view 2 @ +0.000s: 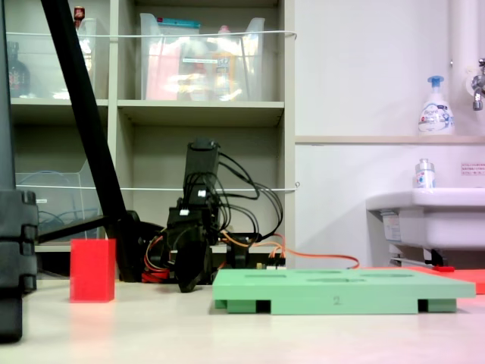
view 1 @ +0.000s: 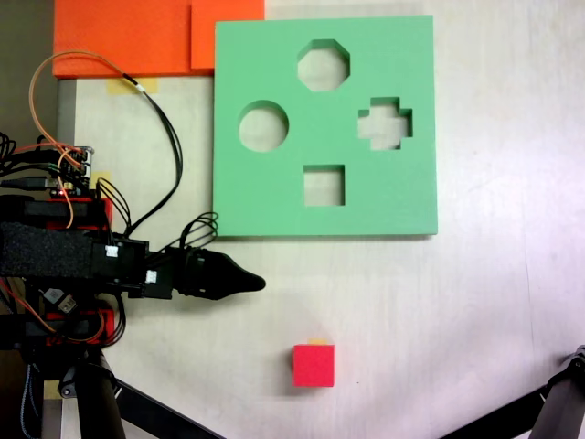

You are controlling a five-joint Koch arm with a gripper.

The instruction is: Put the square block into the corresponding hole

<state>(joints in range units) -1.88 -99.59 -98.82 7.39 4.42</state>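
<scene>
— One small bright red cube (view 1: 313, 365) sits alone on the pale worktop (view 1: 484, 311), well below the green foam board (view 1: 274, 197); where's its square cutout (view 1: 324, 186)?
— Low on the board, middle. The black end effector (view 1: 259, 283) hangs apart from both, holding nothing.

Shelving unit (view 2: 204, 114), white wall (view 2: 364, 68), sink (view 2: 424, 216), pale tabletop (view 1: 475, 311)

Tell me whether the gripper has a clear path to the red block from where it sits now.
Probably yes. In a fixed view from above, the gripper points right over bare table, and the square block stands alone, apart from the green foam board. Nothing lies between them. Whether its fingers are open cannot be told.
</scene>
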